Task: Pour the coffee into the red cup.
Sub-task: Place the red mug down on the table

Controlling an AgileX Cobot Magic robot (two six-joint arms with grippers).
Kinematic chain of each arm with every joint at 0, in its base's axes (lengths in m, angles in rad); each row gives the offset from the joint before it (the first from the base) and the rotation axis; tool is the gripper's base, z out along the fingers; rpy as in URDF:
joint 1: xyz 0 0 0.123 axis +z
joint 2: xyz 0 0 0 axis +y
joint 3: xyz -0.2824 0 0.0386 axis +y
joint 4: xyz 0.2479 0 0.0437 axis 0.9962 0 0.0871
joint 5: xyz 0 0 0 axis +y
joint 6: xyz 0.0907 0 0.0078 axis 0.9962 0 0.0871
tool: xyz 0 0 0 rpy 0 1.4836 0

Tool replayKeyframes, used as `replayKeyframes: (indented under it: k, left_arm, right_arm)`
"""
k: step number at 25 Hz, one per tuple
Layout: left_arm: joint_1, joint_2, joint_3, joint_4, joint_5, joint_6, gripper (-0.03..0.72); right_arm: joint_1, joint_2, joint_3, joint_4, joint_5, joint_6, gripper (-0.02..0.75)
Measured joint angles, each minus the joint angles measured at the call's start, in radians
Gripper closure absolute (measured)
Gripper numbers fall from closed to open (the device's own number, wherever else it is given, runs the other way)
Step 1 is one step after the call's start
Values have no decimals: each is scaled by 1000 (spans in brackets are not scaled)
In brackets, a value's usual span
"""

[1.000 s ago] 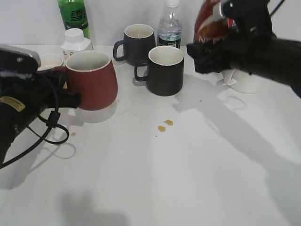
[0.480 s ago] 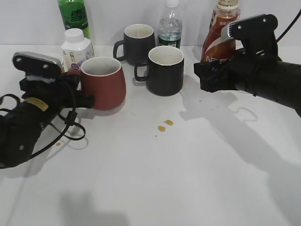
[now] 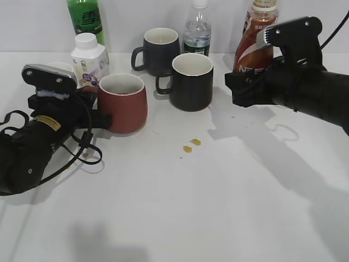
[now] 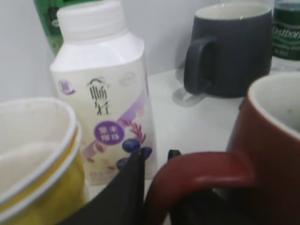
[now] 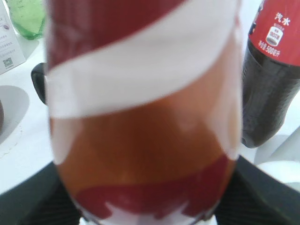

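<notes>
Coffee, small brown curvy bottle [image 3: 256,38], gripped upright in my right hand [image 3: 245,90]; pour done.
Left hand [image 4: 154,187] clamps dark red ceramic mug [image 3: 124,103] by its handle on the surface [image 3: 218,207]; only letting go remains.

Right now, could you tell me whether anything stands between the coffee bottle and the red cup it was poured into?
Yes: the nearer black mug stands on the table between the coffee bottle and the red cup, so the bottle would have to pass over or around it.

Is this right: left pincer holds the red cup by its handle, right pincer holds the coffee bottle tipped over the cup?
Not quite. The left pincer does hold the red cup by its handle, but the coffee bottle in the right pincer stands upright, far right of the cup, not tipped over it. The exterior view shows this.
</notes>
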Motion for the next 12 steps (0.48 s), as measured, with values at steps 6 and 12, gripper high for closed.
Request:
replayKeyframes:
  k: [6, 12]
  left_arm:
    - [0, -1, -7, 4, -10, -11, 515]
    - [-1, -1, 1, -5, 21, -15, 467]
  right_arm:
    - [0, 0, 0, 0, 0, 0, 224]
    - [0, 0, 0, 0, -1, 0, 224]
